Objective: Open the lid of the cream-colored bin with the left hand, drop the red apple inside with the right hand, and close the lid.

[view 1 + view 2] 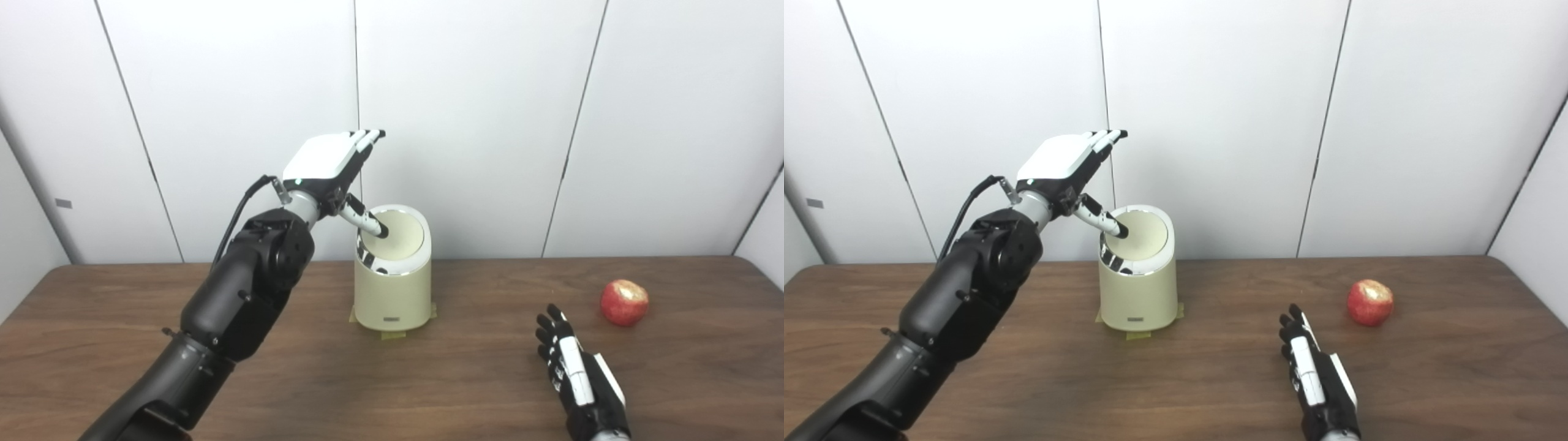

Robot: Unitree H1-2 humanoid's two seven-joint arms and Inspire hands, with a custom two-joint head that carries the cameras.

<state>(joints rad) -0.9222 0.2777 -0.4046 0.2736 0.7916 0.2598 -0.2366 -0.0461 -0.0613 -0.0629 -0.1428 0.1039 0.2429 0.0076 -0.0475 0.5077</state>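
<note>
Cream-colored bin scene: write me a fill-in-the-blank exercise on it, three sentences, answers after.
1. The left hand has its thumb on the ____ of the cream-colored bin.
2. The red apple lies on the ____, apart from the right hand.
3. The right hand holds ____.

Missing words: lid; table; nothing

A big brown wooden table (465,380) fills the bottom of the view. Its top has dark wood lines running from side to side. Behind the table stands a white wall (478,122) made of tall flat panels. Thin dark lines run up and down between the panels. A small grey tag (63,203) sits on the far left panel. The light is soft and even.
</note>
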